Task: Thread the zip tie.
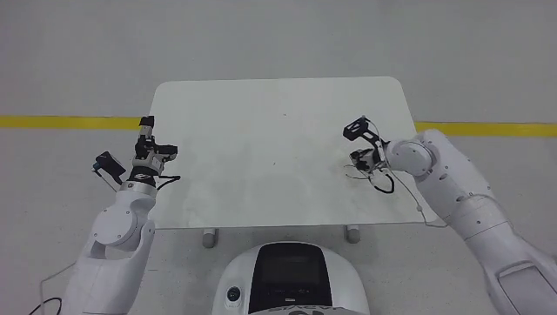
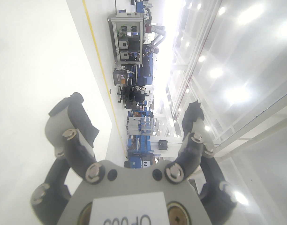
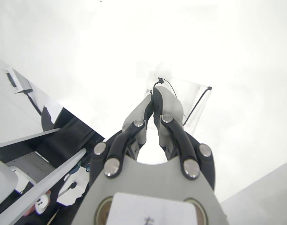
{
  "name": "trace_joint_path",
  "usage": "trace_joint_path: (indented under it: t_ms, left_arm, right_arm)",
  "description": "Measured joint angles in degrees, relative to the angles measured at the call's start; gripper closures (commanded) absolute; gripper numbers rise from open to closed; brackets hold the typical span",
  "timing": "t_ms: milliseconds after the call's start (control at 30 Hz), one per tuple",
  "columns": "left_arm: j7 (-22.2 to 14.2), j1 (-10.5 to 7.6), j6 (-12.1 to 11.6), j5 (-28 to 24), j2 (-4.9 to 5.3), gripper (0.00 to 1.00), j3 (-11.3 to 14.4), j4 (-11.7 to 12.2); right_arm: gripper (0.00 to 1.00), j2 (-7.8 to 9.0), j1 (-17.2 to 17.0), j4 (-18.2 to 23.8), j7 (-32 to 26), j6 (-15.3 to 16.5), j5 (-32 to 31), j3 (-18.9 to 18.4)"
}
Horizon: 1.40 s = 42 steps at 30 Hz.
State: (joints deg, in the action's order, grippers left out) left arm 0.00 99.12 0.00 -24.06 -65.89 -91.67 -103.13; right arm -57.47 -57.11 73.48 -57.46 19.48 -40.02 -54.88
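Presently, a thin black plastic zip tie (image 3: 160,81) is clamped in the right gripper (image 3: 153,94) over the white rectangular table (image 1: 261,141); the left gripper (image 2: 134,103) is held with jaws apart.

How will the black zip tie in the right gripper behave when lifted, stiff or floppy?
Probably springy, not limp: the zip tie arcs out from the shut right gripper. Likely light, being thin. It may twist, pinched only at the tips.

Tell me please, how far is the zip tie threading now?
Done: the right end effector is shut on a black zip tie over the table. In hand: only that grasp; the left end effector is open and empty at the table's left edge. Left: apparently the threading itself, since the arms are far apart.
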Motion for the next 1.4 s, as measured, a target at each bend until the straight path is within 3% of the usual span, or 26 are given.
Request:
trace_joint_path:
  t_ms: [200, 533, 967, 1200, 1400]
  left_arm:
    - [0.0, 0.0, 0.0, 0.0, 0.0, 0.0, 0.0, 0.0]
    - [0.0, 0.0, 0.0, 0.0, 0.0, 0.0, 0.0, 0.0]
    - [0.0, 0.0, 0.0, 0.0, 0.0, 0.0, 0.0, 0.0]
    - [0.0, 0.0, 0.0, 0.0, 0.0, 0.0, 0.0, 0.0]
    - [0.0, 0.0, 0.0, 0.0, 0.0, 0.0, 0.0, 0.0]
  right_arm:
    - [1.0, 2.38, -1.6, 1.95, 0.9, 0.0, 6.54, -1.61]
    - [1.0, 5.79, -1.9, 4.26, 2.59, 0.0, 13.62, -0.24]
    - [1.0, 10.09, -0.06, 8.91, -2.31, 0.0, 31.37, 2.98]
    - [1.0, 10.98, 1.33, 9.89, -5.8, 0.0, 37.64, 3.91]
    - [1.0, 10.52, 2.51, 8.34, -9.07, 0.0, 41.44, 4.41]
